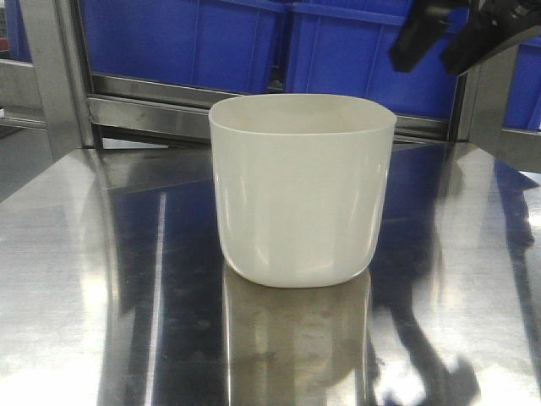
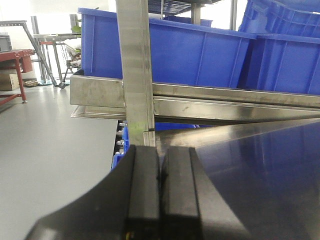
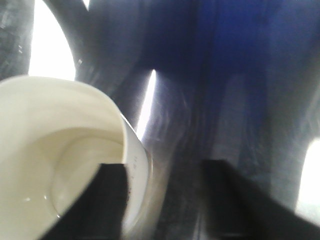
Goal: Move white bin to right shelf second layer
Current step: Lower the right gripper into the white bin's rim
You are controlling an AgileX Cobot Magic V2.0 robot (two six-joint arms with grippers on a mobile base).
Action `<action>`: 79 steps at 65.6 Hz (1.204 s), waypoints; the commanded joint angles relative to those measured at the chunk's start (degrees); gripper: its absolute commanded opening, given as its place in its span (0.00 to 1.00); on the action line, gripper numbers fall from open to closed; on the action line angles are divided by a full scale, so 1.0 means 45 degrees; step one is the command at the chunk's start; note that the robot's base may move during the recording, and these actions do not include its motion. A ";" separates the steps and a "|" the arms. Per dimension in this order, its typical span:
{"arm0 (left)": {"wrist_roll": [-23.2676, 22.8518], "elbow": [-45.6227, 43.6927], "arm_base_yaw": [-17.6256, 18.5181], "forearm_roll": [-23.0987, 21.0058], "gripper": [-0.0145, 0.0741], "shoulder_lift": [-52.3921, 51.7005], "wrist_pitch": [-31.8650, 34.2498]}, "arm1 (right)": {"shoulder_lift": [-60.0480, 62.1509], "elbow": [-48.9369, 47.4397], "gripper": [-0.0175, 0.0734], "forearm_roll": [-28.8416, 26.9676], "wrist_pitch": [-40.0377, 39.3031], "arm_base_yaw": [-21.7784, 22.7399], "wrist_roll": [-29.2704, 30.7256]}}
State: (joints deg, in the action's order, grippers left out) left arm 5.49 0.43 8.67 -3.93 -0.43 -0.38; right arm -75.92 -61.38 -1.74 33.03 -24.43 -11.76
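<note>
Cream-white glossy plastic bin (image 1: 300, 190) stands upright on the mirror-like steel surface (image 1: 76, 279), in front of blue plastic crates (image 1: 182, 38); right hand (image 3: 167, 167) open above its rim; left hand (image 2: 160, 152) closed, empty; the smooth tapering wall could slip from a one-sided pinch.

Straight ahead of the left gripper (image 2: 160, 155) a steel rack upright (image 2: 136, 75) rises. A horizontal steel rail (image 2: 225, 102) runs off to the right of it, with blue crates (image 2: 200, 55) sitting above. Right of the gripper lies the mirror-like steel tabletop (image 2: 260, 170). To its left spreads a smooth grey floor (image 2: 50, 150), and far off that way stands a red-framed bench (image 2: 12, 70), with bright white light behind it.
</note>
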 commanded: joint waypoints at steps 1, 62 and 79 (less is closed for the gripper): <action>-0.0095 0.0423 0.0029 -0.0064 0.26 -0.0168 0.1109 | 0.0349 -0.0579 0.78 0.0056 -0.0772 -0.0017 0.0056; -0.0095 0.0423 0.0029 -0.0064 0.26 -0.0168 0.1109 | -0.2085 -0.3414 0.74 0.0016 0.2819 -0.0926 0.0056; -0.0095 0.0423 0.0029 -0.0064 0.26 -0.0168 0.1109 | -0.2904 -0.3447 0.74 0.0016 0.2819 -0.0926 0.0056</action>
State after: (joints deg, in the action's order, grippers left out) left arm 5.49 0.43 8.67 -3.93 -0.43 -0.38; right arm -90.03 -74.84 -1.85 47.97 -28.55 -11.76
